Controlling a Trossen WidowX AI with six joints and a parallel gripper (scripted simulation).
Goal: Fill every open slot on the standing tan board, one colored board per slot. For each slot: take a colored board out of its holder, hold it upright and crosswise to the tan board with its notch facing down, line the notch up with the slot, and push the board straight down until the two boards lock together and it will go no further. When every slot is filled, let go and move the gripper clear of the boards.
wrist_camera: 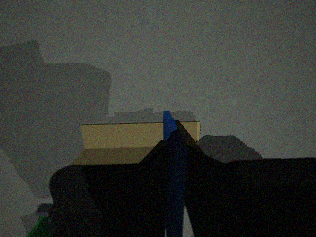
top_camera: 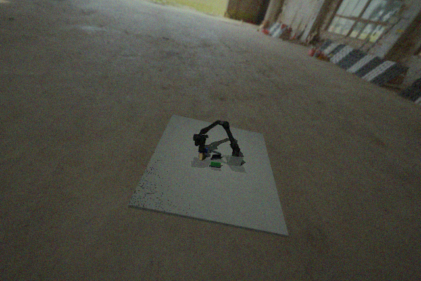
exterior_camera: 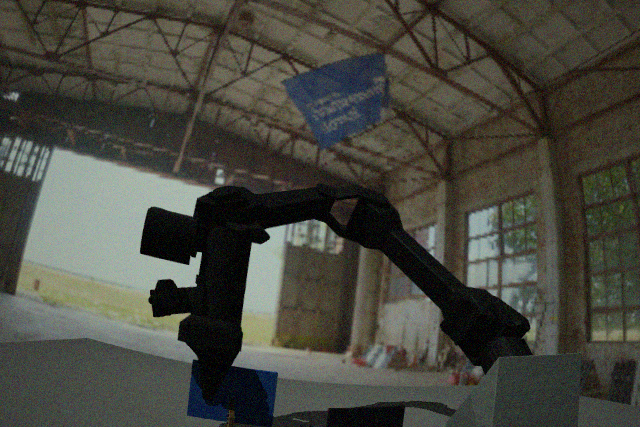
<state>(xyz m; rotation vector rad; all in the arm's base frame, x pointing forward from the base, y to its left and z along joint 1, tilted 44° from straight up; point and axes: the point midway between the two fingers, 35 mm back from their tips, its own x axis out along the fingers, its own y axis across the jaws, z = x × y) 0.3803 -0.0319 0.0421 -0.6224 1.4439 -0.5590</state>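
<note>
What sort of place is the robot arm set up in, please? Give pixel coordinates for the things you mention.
Probably an old aircraft hangar: a high trussed roof, tall multi-pane windows point(top_camera: 368, 6) point(exterior_camera: 502, 246) and a wide doorway point(exterior_camera: 118, 215) onto grassland.

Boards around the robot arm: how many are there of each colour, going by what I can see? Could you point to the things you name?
Blue: 1, the board point(top_camera: 206, 150) point(exterior_camera: 264, 396) point(wrist_camera: 169, 125) in the gripper point(exterior_camera: 214, 401)
Tan: 1, the standing board point(top_camera: 201, 156) point(exterior_camera: 231, 417) point(wrist_camera: 123, 135)
Green: 1, the piece point(top_camera: 215, 164) point(wrist_camera: 40, 228) lying off to the side, probably a board in its holder
Total: 3
</note>
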